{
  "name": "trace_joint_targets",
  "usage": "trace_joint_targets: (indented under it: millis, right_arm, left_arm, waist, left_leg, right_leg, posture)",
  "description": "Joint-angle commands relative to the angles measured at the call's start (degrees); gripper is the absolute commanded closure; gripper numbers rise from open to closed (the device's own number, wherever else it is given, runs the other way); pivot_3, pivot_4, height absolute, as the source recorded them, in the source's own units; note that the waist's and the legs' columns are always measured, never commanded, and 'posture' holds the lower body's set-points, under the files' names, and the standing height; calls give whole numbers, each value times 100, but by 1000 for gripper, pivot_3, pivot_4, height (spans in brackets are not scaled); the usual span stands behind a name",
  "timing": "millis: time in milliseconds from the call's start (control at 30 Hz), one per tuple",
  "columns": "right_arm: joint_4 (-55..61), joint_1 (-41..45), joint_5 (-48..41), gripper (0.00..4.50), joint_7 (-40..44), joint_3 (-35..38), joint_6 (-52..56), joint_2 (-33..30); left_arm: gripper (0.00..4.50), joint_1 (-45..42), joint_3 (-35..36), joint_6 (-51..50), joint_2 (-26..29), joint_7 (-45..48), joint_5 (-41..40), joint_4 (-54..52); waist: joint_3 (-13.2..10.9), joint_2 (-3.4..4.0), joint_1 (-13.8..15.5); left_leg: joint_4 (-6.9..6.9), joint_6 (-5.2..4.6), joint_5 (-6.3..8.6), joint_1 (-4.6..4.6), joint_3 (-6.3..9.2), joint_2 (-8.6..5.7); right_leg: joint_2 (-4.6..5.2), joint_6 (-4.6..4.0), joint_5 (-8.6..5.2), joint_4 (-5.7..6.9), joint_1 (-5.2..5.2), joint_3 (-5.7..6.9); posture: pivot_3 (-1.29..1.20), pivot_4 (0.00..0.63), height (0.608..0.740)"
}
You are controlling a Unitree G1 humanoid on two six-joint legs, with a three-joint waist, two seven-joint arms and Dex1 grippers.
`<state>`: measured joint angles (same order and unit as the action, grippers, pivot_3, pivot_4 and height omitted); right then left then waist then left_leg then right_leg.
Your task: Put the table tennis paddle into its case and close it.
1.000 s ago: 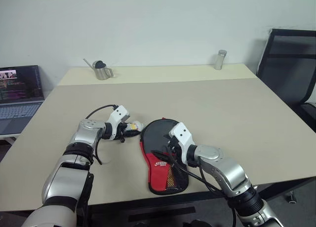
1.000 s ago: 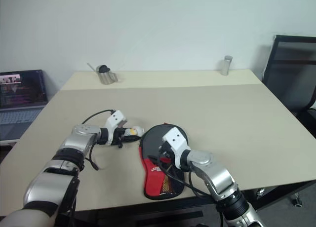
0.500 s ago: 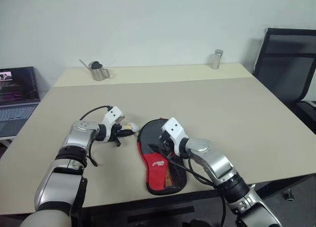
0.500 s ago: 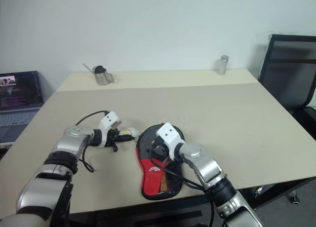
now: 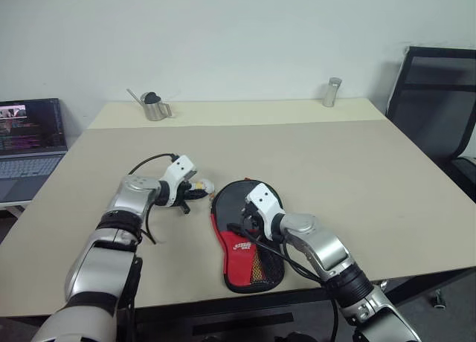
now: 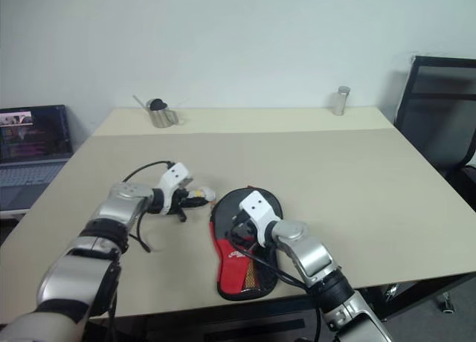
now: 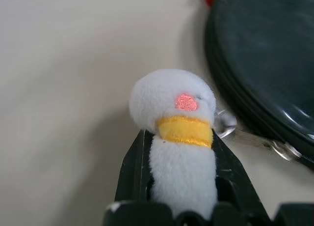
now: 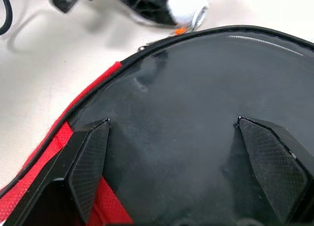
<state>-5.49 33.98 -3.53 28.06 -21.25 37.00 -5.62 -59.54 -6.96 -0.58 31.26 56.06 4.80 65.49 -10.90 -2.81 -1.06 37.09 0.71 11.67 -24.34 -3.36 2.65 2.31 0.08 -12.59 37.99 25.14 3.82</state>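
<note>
Left gripper [image 7: 181, 186] clamped; right gripper [image 8: 181, 167] spread wide.

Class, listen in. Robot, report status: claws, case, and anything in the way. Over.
Left claw shut on plush zipper charm. Right claw open over case, fingers on black top. Nothing blocking.

case [image 5: 245, 238] on table [image 5: 357, 171] near front edge, laptop [image 5: 30, 145] left (off table), chair [image 5: 439, 104] right
</note>
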Motion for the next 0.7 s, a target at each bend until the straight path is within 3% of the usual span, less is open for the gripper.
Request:
trace_joint_targets:
  millis: [33, 700]
  right_arm:
    - [-66, -217, 57, 0, -29, 72, 256, -135]
    - [104, -434, 101, 0, -57, 44, 459, -180]
  left_arm:
    - [4082, -465, 27, 380, -114, -432, 161, 365]
    - [4084, -1408, -75, 754, -864, -1889, 1001, 1133]
  waist:
    - [3, -5, 3]
    - [7, -11, 77]
  left_leg:
    - [0, 0, 0, 0, -1, 0]
    - [0, 0, 0, 1, -5, -2]
  right_leg:
    - [0, 0, 0, 0, 0, 0]
    - [0, 0, 0, 0, 0, 5]
  posture:
    - [0, 150, 740]
    - [0, 150, 740]
